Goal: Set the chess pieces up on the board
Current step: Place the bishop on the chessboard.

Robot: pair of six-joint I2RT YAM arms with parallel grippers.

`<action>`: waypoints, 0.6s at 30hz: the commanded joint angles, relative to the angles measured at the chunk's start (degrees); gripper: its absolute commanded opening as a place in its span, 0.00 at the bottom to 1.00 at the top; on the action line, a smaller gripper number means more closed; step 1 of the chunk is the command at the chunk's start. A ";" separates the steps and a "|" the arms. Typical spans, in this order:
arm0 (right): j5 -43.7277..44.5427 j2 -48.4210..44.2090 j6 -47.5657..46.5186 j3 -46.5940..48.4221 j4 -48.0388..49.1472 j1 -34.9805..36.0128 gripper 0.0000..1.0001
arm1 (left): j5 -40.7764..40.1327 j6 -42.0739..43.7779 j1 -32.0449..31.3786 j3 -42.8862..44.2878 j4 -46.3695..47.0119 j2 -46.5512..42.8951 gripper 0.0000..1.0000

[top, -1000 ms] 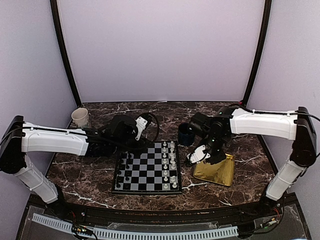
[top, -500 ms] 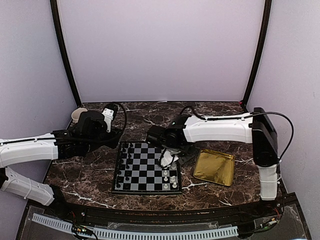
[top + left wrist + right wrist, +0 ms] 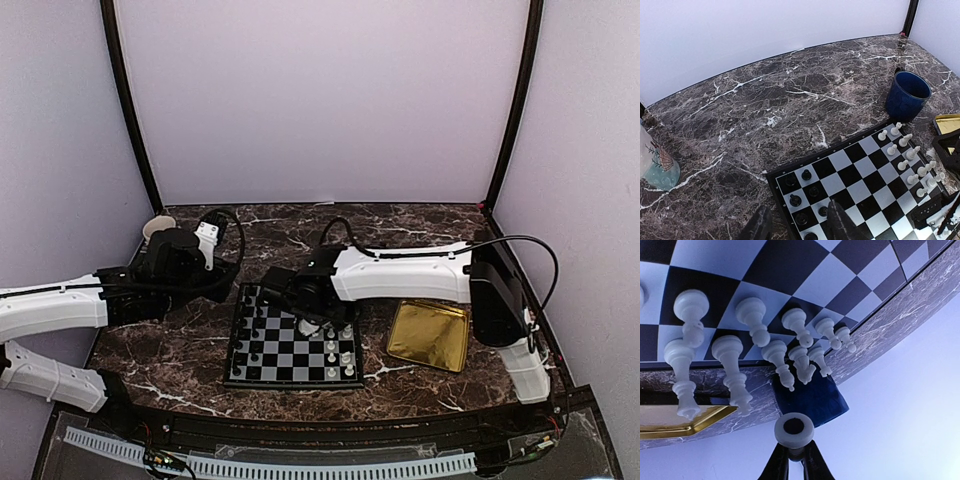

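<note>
Evidently the pinched chess piece (image 3: 794, 429) lies end-on, base facing camera.

I count one board (image 3: 290, 356). White pieces (image 3: 752, 315): ten standing whole in the right wrist view, an eleventh cut by the frame edge, a twelfth pinched in my right gripper (image 3: 795, 452). Black pieces (image 3: 806, 174): at least six, and I cannot count the rest. Cups: two, one blue cup (image 3: 907, 95) and one pale cup (image 3: 657, 165). Gold tray (image 3: 428, 335): one.

Gold tray (image 3: 428, 335), blue cup (image 3: 907, 95), pale cup (image 3: 655, 165) — marble table (image 3: 400, 225).
</note>
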 commanded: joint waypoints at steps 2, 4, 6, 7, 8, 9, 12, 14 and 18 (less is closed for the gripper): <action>5.34 2.10 -1.90 1.84 -0.34 1.15 0.13 | 0.51 -0.49 0.31 -0.70 0.75 -1.49 0.40; 6.02 2.42 -3.41 2.10 1.13 1.51 0.14 | 0.68 -0.53 0.33 -0.78 0.71 -1.60 0.40; 7.08 2.74 -5.42 1.81 3.66 2.02 0.14 | 0.82 -0.68 0.31 -0.94 0.78 -1.82 0.40; 7.52 2.99 -6.45 1.69 5.00 2.41 0.14 | 0.92 -0.68 0.33 -1.03 0.79 -1.87 0.40; 7.84 3.21 -7.38 1.67 6.42 2.61 0.14 | 0.96 -0.72 0.33 -1.05 0.80 -2.00 0.40; 8.10 3.46 -8.32 1.66 7.89 2.88 0.14 | 1.00 -0.71 0.33 -1.05 0.78 -2.04 0.40; 8.33 4.25 -10.30 1.51 10.68 3.72 0.15 | 1.03 -0.91 0.33 -1.27 0.72 -2.22 0.40; 8.03 4.46 -11.37 1.28 12.55 4.24 0.16 | 1.17 -1.01 0.29 -1.31 0.75 -2.23 0.40; 6.71 4.27 -12.49 0.58 14.50 5.03 0.23 | 1.36 -0.92 0.33 -1.30 0.90 -2.23 0.40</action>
